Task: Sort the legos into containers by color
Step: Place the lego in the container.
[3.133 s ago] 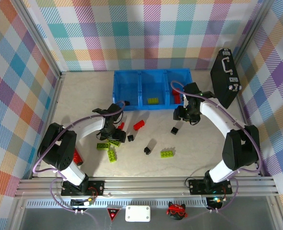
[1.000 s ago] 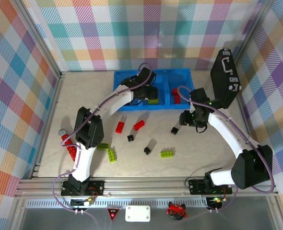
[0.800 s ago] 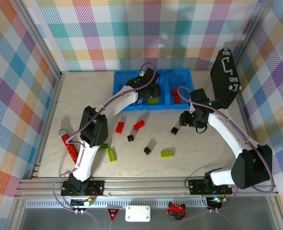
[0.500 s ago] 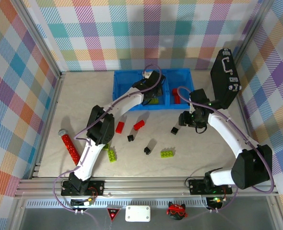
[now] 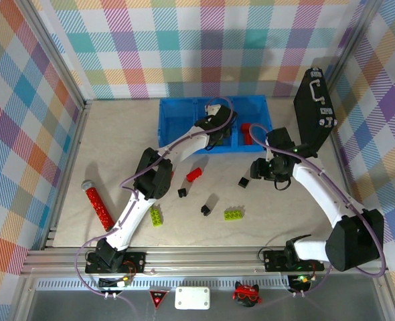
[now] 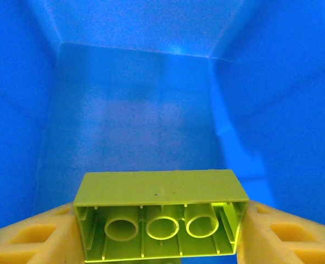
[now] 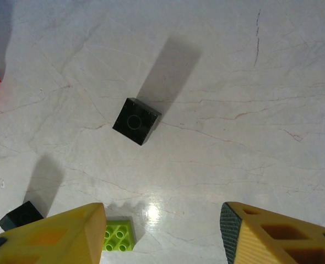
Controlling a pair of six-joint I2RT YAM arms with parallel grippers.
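Left claw (image 6: 160, 242) grips a lime green brick (image 6: 160, 217) by its ends, hollow underside toward the wrist camera, inside the blue containers (image 5: 177, 126). Seen from above, it is over the middle compartment. Right claw (image 7: 162, 231) stands parted and empty above the table (image 7: 250, 110), with a black brick (image 7: 136, 120) lying beyond its fingertips. Other red, lime and black legos (image 5: 194, 174) lie loose on the table near the containers.

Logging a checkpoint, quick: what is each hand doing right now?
Left hand: closed on a lime green plastic brick over a bright-blue plastic bin.
Right hand: open, empty, above a small black plastic brick.
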